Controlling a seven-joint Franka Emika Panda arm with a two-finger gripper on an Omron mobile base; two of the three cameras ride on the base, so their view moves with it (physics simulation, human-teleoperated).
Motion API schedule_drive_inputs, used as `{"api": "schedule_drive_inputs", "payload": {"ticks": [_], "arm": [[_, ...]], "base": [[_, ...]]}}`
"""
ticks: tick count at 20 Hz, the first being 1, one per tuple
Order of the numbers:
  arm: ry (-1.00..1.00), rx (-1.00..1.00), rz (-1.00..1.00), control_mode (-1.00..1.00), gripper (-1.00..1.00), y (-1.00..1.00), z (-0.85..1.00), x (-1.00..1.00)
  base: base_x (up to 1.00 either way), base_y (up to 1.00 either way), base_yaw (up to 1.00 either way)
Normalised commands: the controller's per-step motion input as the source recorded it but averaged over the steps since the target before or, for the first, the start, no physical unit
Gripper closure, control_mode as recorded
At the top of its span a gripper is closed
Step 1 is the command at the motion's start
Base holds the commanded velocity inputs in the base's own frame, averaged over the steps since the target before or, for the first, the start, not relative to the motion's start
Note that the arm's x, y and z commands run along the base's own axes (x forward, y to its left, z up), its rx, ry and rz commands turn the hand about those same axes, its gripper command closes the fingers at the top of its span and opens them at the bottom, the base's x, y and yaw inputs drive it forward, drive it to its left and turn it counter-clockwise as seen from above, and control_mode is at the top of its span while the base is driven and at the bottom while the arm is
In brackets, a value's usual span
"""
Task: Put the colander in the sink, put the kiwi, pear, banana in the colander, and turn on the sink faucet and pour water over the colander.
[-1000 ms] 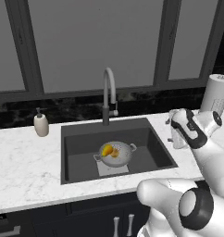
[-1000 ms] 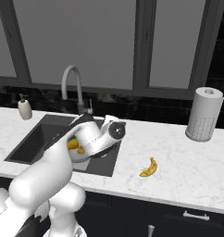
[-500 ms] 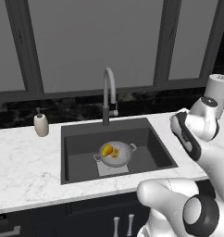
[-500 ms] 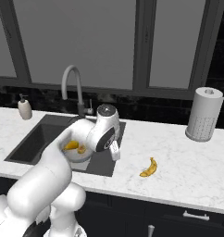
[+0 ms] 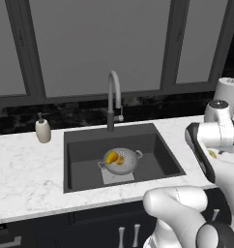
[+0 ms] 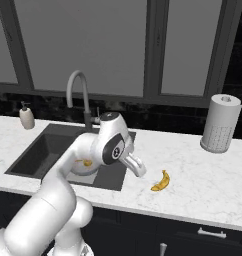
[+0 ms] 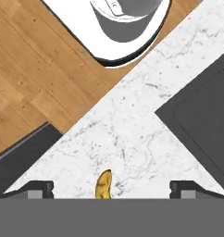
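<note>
The silver colander [image 5: 121,161] stands on the lighter plate in the dark sink [image 5: 157,145]. In it lie the yellow pear [image 5: 111,156] and the small orange-yellow kiwi [image 5: 121,160]. The banana [image 6: 161,181] lies on the marble counter to the right of the sink. My gripper [image 6: 138,170] hangs open over the counter between the sink's edge and the banana. In the hand view, one end of the banana [image 7: 103,184] shows low between the wide-apart fingertips [image 7: 40,189] of the gripper [image 7: 111,190]. The grey gooseneck sink faucet [image 5: 114,97] rises behind the sink, with no water running.
A white soap pump bottle [image 5: 42,131] stands left of the sink. A paper towel roll [image 6: 220,124] stands at the back right of the counter. The counter's front edge and the wooden floor [image 7: 35,78] show in the hand view, and the sink's corner [image 7: 202,125] at its right.
The arm has swung right, from above the sink to over the counter near the banana, and the hand has turned to face down. The fruit and the colander have not moved.
</note>
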Motion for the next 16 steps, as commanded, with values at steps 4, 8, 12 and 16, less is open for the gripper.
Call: {"api": "schedule_drive_inputs", "payload": {"ticks": [4,8,12,16], "arm": [[0.00,0.00,0.30,-1.00,-1.00,-0.48,0.00,-0.23],[0.09,0.03,0.31,-1.00,-1.00,-0.64,-0.03,0.03],[0.14,0.05,0.21,-1.00,-1.00,-0.54,-0.17,0.26],[0.03,0.03,0.09,-1.00,-1.00,-0.18,-0.23,0.44]], "base": [[0.00,0.00,0.00],[0.00,0.00,0.00],[0.00,0.00,0.00],[0.00,0.00,0.00]]}}
